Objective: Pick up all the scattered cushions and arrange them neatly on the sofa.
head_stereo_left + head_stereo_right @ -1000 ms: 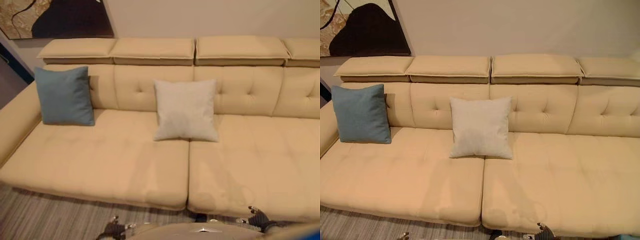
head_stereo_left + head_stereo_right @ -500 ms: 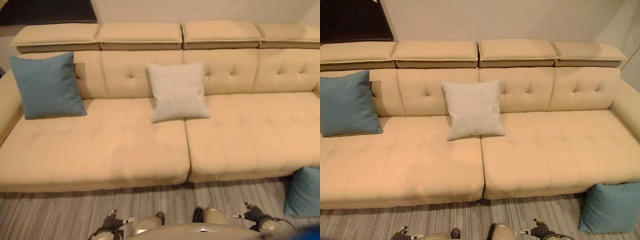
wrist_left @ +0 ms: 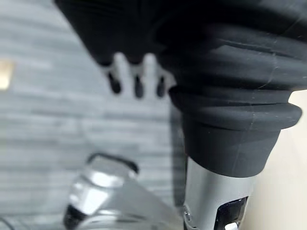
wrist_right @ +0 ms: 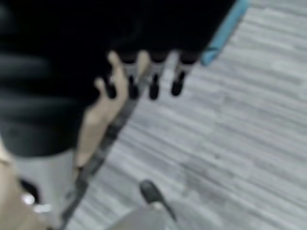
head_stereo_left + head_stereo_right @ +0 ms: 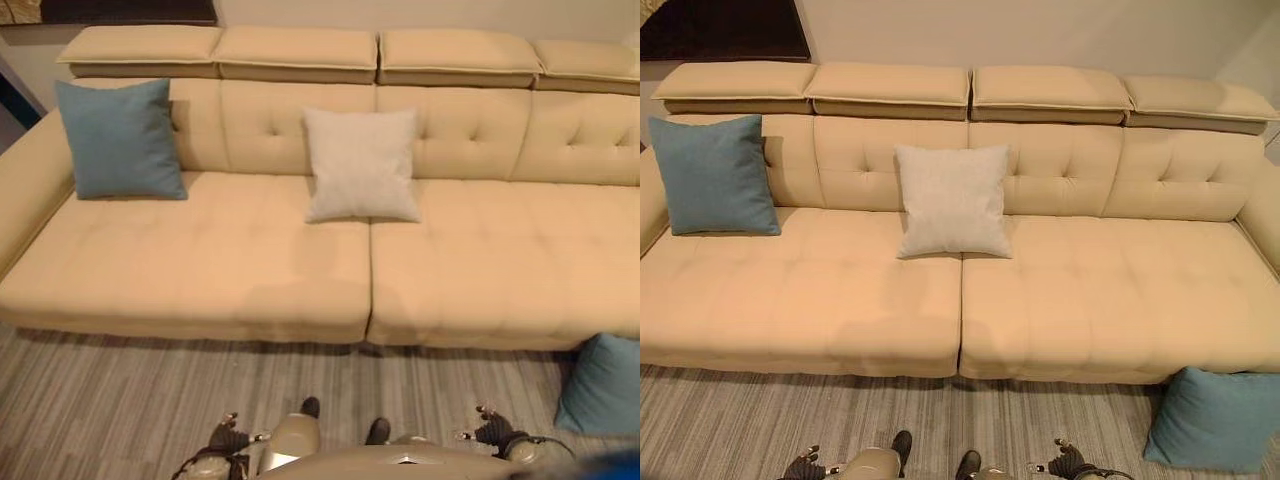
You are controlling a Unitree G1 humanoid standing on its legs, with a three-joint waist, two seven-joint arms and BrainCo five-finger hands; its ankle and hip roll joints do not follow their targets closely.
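Two cushions sit on the sofa point(image 5: 1070, 300); teal cushion point(image 5: 1210, 420) on floor awaits pickup; left hand point(image 3: 136, 76) and right hand point(image 4: 144, 72) hang relaxed, empty.

In the right wrist view we see the right hand point(image 4: 144, 79) from close behind, its dark ribbed cover taking up the upper left of the frame. Our silver, dark-tipped fingers point(image 4: 154, 84) hang in a row just below it, straight and holding nothing. Past them lies a grey striped floor point(image 4: 240, 124). A strip of blue cushion point(image 4: 224, 32) shows at the upper right, and the beige sofa edge point(image 4: 98, 120) runs down at centre left.
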